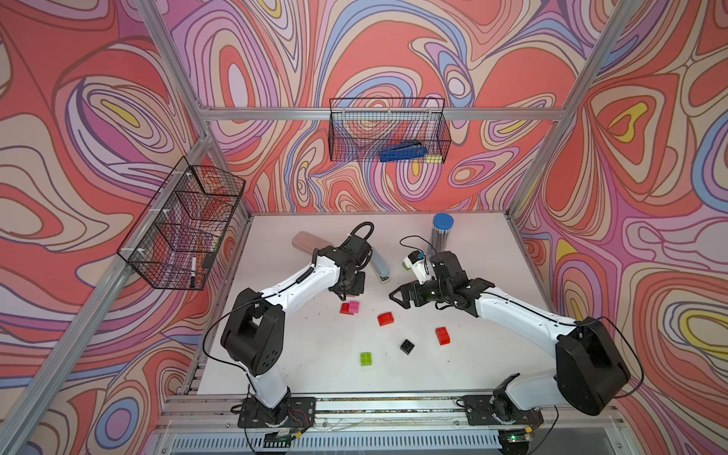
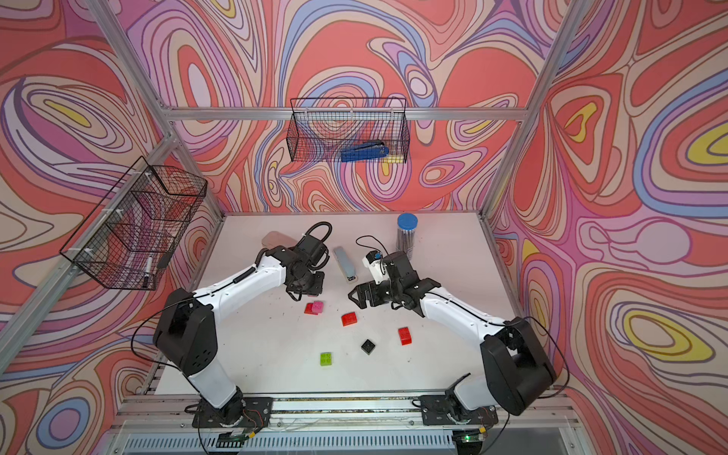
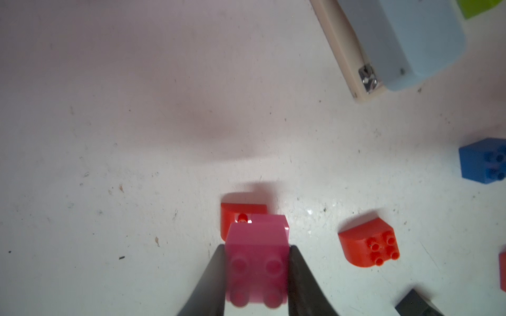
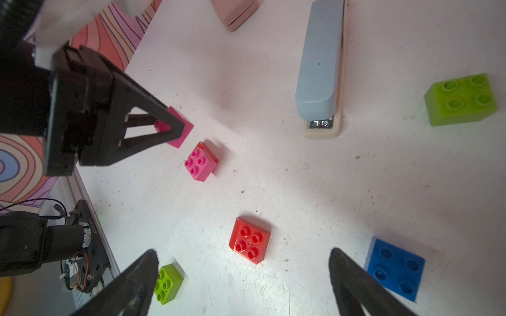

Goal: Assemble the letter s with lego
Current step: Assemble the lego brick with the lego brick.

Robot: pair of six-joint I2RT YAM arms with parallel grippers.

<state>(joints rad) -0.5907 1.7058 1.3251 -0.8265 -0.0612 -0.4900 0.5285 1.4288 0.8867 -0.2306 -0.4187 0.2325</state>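
The left gripper (image 3: 256,253) was clamped on a pink brick (image 3: 257,276), its two fingers flat against opposite side walls and the studs facing the wrist camera. It held that brick on the robot's side of the grey-blue stapler (image 1: 380,268), close to a second pink brick (image 4: 197,162) that sat off-centre on a red base brick (image 4: 212,153). The held brick was clear of the worktop (image 1: 299,354).

The right gripper (image 1: 397,298) stood wide open and empty, to the robot's right of the stapler. Farther from the stapler, toward the robot, lay a loose red brick (image 1: 385,319), another red brick (image 1: 443,336), a black brick (image 1: 407,346) and a lime brick (image 1: 366,359). A blue brick (image 4: 394,269) and a second lime brick (image 4: 461,99) lay nearer the stapler.

These bricks looked light, rigid and glossy, so they would likely skid or twist under a loose pinch. The flat side walls seemed the best hold, keeping the studs free. Pressing one down would probably shove the small stack unless something steadied it.
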